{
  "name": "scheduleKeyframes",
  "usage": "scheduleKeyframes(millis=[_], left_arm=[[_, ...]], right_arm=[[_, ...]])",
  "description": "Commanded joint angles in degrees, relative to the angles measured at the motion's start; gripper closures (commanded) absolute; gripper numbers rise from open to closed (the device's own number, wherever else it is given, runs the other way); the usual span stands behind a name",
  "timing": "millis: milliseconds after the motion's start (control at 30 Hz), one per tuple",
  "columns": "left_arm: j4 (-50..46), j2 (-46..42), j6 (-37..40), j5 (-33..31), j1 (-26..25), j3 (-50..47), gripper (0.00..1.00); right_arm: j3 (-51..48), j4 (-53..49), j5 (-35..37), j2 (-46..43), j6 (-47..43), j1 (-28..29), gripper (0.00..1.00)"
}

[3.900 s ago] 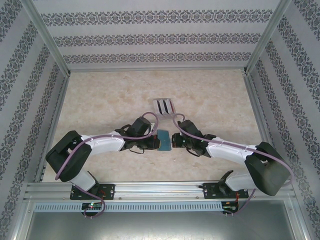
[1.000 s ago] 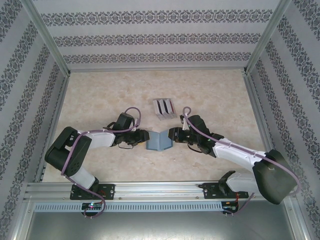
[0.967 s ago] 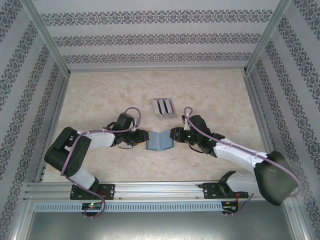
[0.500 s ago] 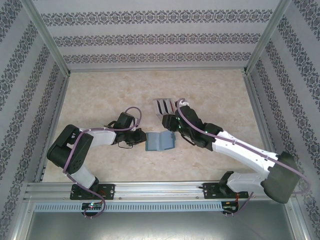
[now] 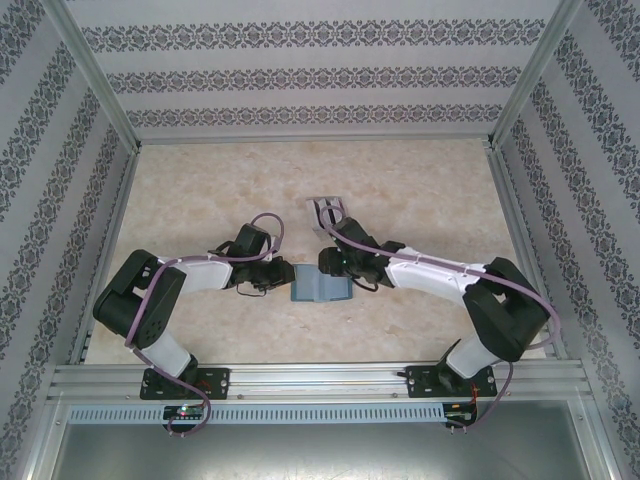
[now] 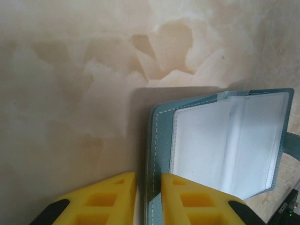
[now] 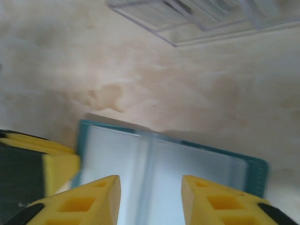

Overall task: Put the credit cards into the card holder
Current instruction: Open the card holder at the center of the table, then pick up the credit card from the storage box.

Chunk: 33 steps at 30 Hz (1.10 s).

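Observation:
The teal-blue card holder lies open on the table, its pale grey inside facing up. My left gripper is opening at the holder's left edge; in the left wrist view the yellow fingertips stand apart at the stitched teal rim. My right gripper hangs open just above the holder's far side, its fingers spread over the open holder without touching it. Behind it stands a pale grey ribbed rack with thin dark cards on edge between the ribs, partly hidden by the right arm.
The rack sits close behind the right gripper. The left gripper's yellow finger shows at the holder's left edge in the right wrist view. Marbled beige table spreads to both sides, fenced by aluminium rails and patterned walls.
My right gripper has let go of the holder's right edge, swung back and leftward, and now hovers open over it. The holder has settled flatter. The left gripper is opening at the left edge.

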Motion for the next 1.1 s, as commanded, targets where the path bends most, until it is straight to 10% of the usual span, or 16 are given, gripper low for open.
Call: scheduleKeyframes(millis=[0, 1067], left_arm=[[-2.35, -0.83, 1.61, -0.96, 0.02, 0.94, 0.77], [-1.82, -5.52, 0.4, -4.03, 0.01, -1.75, 0.7]], right_arm=[[7.88, -2.82, 0.17, 0.79, -7.35, -1.26, 0.59], [41.99, -19.85, 25.42, 30.07, -19.55, -1.0, 0.44]])
